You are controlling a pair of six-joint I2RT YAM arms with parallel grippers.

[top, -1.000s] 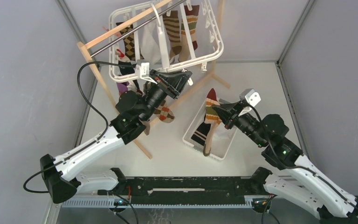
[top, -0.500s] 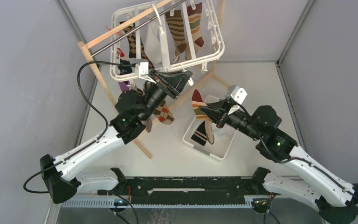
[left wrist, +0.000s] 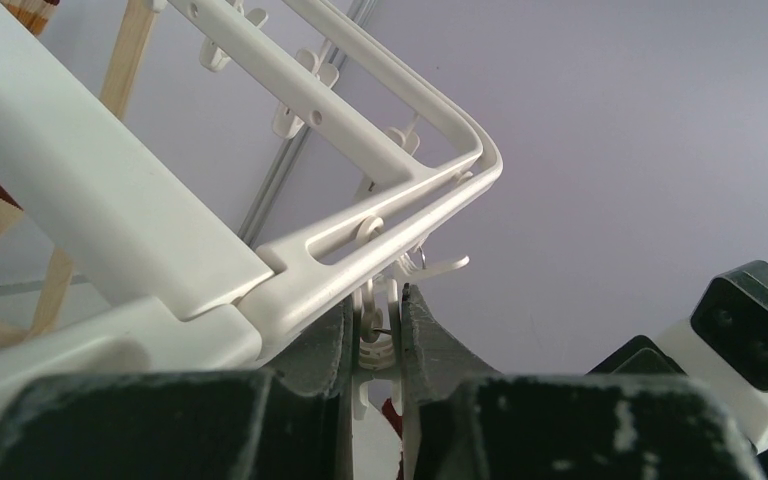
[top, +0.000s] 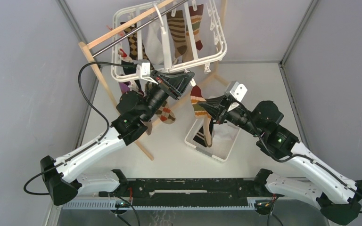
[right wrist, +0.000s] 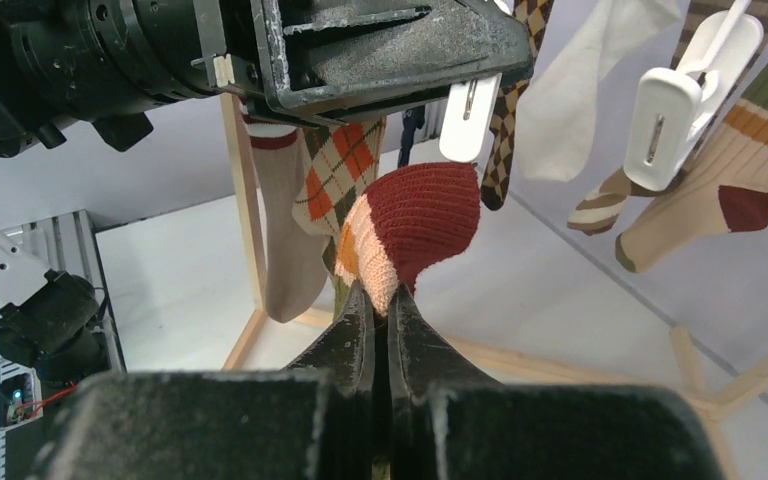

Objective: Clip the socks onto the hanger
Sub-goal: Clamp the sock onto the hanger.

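Observation:
The white hanger [top: 217,51] hangs from a metal rod at the back, with several socks clipped to it. My left gripper [top: 188,75] is shut on a white clip [left wrist: 378,335] under the hanger's near edge [left wrist: 390,250], squeezing it. My right gripper [top: 201,106] is shut on a striped brown-tan-red sock [top: 198,106] and holds it up just below and right of the left gripper. In the right wrist view the sock's red cuff [right wrist: 425,215] stands above my fingers [right wrist: 360,330], right under the left gripper's body [right wrist: 380,55].
A wooden stand [top: 104,82] with a metal rod carries the hanger. A white slotted basket [top: 224,146] lies on the table below the held sock, with a black-and-white sock [top: 199,136] in it. Argyle and striped socks [right wrist: 330,180] hang close by.
My right gripper has lifted the striped sock out of the basket and carried it left and up toward the left gripper. The left gripper has stayed on the clip; the hanger swayed a little.

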